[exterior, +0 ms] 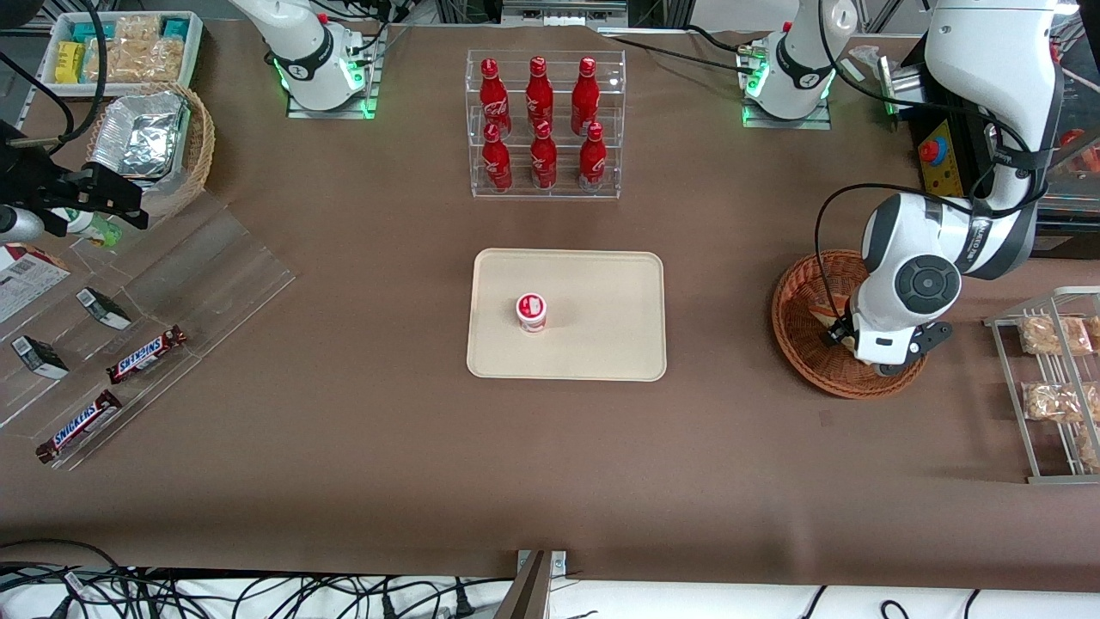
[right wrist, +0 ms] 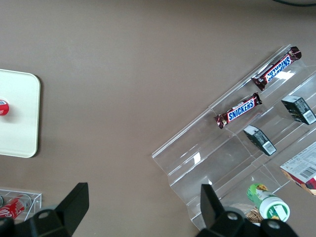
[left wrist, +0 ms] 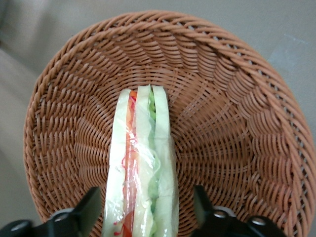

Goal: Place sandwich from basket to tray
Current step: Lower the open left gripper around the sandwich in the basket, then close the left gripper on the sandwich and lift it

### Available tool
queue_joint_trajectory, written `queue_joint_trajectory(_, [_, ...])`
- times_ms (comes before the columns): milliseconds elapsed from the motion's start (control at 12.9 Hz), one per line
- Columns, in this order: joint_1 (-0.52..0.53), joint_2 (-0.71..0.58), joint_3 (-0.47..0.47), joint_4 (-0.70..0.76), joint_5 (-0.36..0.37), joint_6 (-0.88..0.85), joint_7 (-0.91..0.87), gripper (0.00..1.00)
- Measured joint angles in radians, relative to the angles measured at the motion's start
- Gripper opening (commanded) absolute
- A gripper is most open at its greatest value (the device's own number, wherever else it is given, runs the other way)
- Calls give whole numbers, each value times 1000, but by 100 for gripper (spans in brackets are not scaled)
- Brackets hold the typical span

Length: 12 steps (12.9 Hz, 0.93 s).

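The sandwich, a clear-wrapped wedge of white bread with red and green filling, stands on edge in the reddish-brown wicker basket. My left gripper is open and lowered into the basket, one finger on each side of the sandwich with a small gap on both sides. In the front view the gripper hangs over the basket at the working arm's end of the table, and the arm hides most of the sandwich. The cream tray lies at the table's middle.
A small red-and-white cup stands on the tray. An acrylic rack of red cola bottles is farther from the camera than the tray. A wire rack with snack bags sits beside the basket. Acrylic shelves with Snickers bars lie toward the parked arm's end.
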Motion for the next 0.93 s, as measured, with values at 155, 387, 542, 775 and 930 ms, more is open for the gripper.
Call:
queue_joint_trajectory(155, [0, 0, 0, -4, 0, 2, -1, 32])
queue_joint_trajectory(387, [-1, -2, 0, -4, 0, 2, -1, 29])
queue_joint_trajectory(542, [-1, -6, 0, -2, 2, 2, 2, 29])
queue_joint_trajectory(775, [-2, -21, -2, 48, 8, -70, 83, 29])
queue_joint_trajectory(930, [-3, -31, -9, 129, 8, -175, 161, 29])
